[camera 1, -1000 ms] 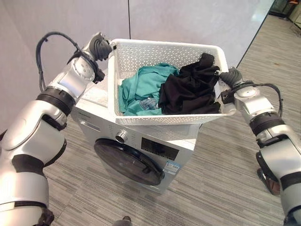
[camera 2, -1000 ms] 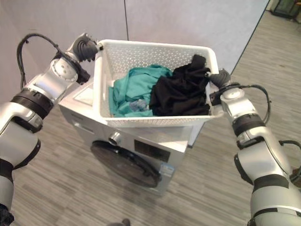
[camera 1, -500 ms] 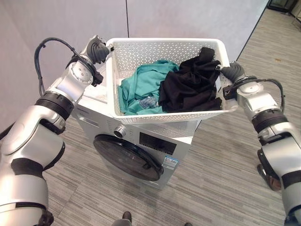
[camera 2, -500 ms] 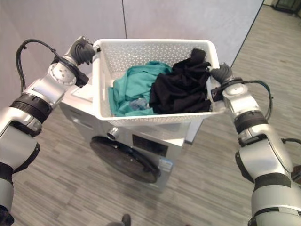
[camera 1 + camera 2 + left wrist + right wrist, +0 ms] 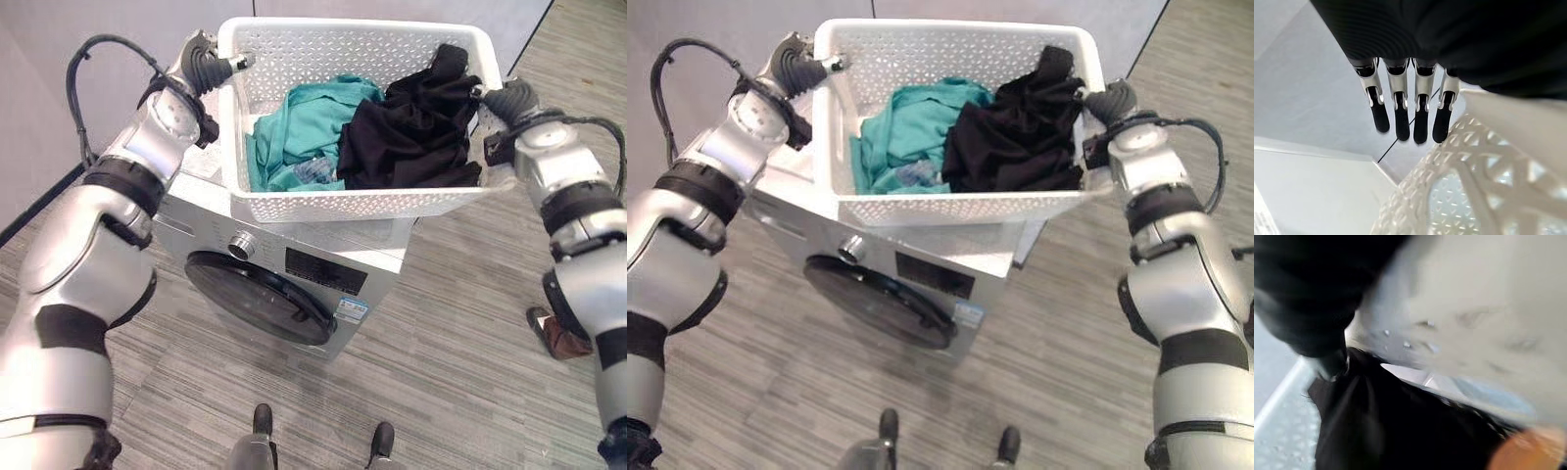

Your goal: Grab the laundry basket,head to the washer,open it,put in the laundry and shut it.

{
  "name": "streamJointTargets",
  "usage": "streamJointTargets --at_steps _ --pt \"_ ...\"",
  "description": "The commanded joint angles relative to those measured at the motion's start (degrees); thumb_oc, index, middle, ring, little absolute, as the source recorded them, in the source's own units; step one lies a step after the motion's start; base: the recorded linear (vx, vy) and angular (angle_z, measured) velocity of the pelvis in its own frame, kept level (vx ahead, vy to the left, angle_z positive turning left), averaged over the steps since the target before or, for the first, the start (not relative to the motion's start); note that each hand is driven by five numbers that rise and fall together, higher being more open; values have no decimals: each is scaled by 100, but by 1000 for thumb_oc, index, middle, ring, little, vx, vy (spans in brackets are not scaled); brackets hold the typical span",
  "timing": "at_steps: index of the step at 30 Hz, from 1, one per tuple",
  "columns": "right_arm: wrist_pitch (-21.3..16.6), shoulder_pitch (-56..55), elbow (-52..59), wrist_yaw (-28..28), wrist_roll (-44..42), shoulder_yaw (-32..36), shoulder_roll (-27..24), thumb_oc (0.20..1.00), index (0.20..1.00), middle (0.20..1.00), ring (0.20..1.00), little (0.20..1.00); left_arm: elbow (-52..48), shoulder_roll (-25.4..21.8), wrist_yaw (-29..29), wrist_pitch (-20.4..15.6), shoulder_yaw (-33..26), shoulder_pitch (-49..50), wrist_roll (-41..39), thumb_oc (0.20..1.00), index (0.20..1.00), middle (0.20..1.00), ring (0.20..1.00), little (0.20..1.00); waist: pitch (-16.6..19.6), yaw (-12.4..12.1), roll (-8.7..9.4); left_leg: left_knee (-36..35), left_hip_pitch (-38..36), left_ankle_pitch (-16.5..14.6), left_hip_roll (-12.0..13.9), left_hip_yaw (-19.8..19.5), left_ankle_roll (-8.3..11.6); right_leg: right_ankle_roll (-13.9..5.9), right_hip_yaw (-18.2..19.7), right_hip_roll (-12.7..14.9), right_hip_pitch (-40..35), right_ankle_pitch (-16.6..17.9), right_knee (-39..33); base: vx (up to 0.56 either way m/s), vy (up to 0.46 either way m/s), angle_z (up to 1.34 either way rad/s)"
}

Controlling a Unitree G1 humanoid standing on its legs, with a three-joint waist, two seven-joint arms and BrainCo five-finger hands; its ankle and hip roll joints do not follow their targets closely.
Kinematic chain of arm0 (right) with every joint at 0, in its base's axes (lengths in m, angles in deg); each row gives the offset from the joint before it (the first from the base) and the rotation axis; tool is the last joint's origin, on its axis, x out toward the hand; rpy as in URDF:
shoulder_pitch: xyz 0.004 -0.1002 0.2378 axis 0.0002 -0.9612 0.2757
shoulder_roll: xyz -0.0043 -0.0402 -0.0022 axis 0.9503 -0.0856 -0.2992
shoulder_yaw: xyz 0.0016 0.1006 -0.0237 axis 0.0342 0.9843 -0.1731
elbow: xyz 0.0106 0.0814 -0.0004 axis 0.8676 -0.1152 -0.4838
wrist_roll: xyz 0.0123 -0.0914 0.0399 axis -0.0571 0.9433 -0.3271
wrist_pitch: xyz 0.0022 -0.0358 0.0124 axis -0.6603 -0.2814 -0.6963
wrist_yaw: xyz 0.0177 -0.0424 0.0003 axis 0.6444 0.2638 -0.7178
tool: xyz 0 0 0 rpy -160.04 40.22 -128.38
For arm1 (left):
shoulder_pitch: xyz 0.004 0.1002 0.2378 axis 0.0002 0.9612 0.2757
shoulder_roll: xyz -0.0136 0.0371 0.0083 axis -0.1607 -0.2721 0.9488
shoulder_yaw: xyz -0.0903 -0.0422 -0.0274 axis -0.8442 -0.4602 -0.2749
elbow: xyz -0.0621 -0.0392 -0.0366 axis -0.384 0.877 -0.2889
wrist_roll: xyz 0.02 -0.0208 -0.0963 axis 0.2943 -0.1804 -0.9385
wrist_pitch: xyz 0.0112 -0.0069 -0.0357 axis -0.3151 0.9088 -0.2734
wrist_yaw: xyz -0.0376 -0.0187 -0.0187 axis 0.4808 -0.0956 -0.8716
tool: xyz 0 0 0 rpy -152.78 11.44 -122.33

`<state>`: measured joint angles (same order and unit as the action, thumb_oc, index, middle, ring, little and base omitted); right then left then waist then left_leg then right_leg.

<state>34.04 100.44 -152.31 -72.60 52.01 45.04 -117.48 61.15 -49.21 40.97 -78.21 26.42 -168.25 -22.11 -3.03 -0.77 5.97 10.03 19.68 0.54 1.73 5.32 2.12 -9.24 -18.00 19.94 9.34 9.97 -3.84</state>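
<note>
Laundry basket (image 5: 323, 201), white and perforated, rests on the top of the washer (image 5: 294, 279) between 2 hands. The left hand (image 5: 208, 67) is at the basket's left rim, its fingers (image 5: 1400, 115) straight and spread beside the lattice wall. The right hand (image 5: 507, 100) is at the right rim; whether its fingers are curled I cannot tell. Inside lie a teal garment (image 5: 299, 137) and a black garment (image 5: 416, 127). The washer's round door (image 5: 260, 299) is closed.

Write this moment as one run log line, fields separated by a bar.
stage: releasing basket | basket: on washer | laundry: inside basket | washer door: closed | left hand, right hand: at basket ends
</note>
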Motion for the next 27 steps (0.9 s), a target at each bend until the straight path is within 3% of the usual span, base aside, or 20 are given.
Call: streamJointTargets --at_steps 1,7,15,27 --pt "-216 742 -550 -161 -257 -213 142 1000 1000 1000 1000 1000 598 361 570 -270 247 -1256 549 1000 1000 1000 1000 1000 -576 -60 -228 -639 -500 -183 94 -216 -10 -576 -9 326 -534 246 95 0 0 0" --pt "-307 1063 -819 -239 -443 -308 558 1000 1000 1000 1000 1000 1006 713 1102 -156 473 -1636 1284 1000 1000 1000 1000 1000 -581 89 -203 -694 -444 -138 86 -183 14 -576 18 346 -416 297 102 -2 0 -1" --pt "-384 1405 -901 -307 -524 -506 960 1000 1000 1000 1000 1000 943 1243 1345 -211 289 -1915 1265 1000 1000 1000 1000 1000 -621 86 -161 -710 -224 -49 64 -203 53 -576 -40 350 -269 387 21 -7 -11 -3" --pt "-475 1712 -891 -408 -656 -641 1253 1000 1000 1000 1000 1000 906 1381 1562 -293 251 -2270 1189 1000 1000 1000 1000 1000 -450 -42 -125 -711 -132 -53 38 -253 72 -576 -125 357 -254 499 -47 0 0 0"
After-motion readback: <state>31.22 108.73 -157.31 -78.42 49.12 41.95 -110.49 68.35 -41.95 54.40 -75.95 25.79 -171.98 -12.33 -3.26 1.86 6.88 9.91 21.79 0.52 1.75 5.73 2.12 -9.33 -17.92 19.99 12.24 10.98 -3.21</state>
